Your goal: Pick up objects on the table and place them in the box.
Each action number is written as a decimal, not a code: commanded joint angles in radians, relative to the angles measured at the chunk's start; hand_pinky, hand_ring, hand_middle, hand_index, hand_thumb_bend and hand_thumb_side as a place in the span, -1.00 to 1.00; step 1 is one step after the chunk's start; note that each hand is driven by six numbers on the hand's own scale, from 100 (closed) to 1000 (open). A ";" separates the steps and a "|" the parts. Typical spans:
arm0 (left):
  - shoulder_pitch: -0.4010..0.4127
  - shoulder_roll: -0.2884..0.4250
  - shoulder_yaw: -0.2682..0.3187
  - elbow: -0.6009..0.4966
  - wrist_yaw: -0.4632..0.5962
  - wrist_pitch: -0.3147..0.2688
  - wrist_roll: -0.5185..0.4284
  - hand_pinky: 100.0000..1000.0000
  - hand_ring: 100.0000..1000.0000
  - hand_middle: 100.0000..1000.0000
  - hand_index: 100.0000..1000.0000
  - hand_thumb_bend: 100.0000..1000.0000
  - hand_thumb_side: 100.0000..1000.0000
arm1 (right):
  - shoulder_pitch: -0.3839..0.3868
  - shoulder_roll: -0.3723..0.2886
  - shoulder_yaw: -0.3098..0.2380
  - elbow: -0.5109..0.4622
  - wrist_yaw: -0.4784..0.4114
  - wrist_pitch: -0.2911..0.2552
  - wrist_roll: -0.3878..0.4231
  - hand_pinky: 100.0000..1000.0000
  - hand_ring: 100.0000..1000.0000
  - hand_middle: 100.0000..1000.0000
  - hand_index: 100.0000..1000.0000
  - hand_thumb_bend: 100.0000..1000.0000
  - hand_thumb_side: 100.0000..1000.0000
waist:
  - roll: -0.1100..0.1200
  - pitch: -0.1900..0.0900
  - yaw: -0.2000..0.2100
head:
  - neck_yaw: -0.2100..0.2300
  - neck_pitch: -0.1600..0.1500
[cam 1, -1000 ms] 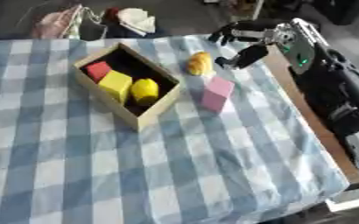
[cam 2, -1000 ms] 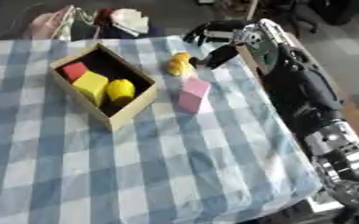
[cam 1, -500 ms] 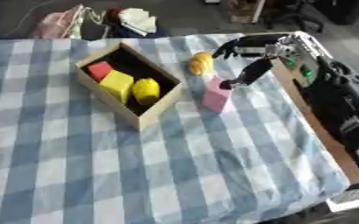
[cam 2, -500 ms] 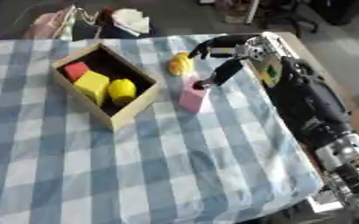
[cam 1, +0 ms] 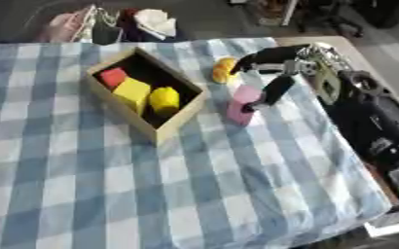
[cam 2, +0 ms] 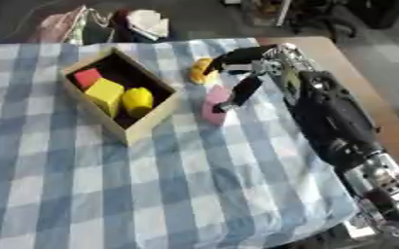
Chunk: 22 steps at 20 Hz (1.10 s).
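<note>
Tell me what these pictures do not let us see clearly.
- Pink block: whether the right robot hand touches it; too blurred, both views.
- Orange thing: its shape, blurred.
- Box: its floor, dark and under three blocks.
- Left robot hand: in no view.

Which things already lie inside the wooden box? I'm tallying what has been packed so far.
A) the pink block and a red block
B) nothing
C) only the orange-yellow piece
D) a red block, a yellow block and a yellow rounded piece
D: the wooden box holds a red block, a yellow block and a yellow rounded piece.
</note>
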 commanded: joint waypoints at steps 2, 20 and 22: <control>-0.009 0.010 0.007 -0.014 0.000 0.000 -0.004 0.40 -0.04 0.11 0.46 -1.00 -0.02 | -0.009 -0.012 -0.005 0.022 0.044 -0.043 0.030 0.61 0.69 0.77 0.93 -0.11 0.26 | 0.002 -0.025 0.002 | -0.003 -0.005; -0.005 0.003 0.009 -0.020 0.006 0.001 -0.004 0.40 -0.04 0.11 0.45 -1.00 -0.03 | -0.043 -0.010 -0.047 -0.030 -0.110 -0.034 -0.104 0.15 0.09 0.18 0.63 -0.88 -0.51 | 0.005 -0.025 0.001 | 0.000 -0.005; -0.004 0.000 0.010 -0.021 0.007 0.001 -0.006 0.40 -0.04 0.10 0.45 -1.00 -0.03 | -0.074 -0.009 -0.051 -0.051 -0.152 -0.025 -0.093 0.16 0.08 0.18 0.63 -0.88 -0.59 | 0.005 -0.026 0.003 | -0.002 -0.005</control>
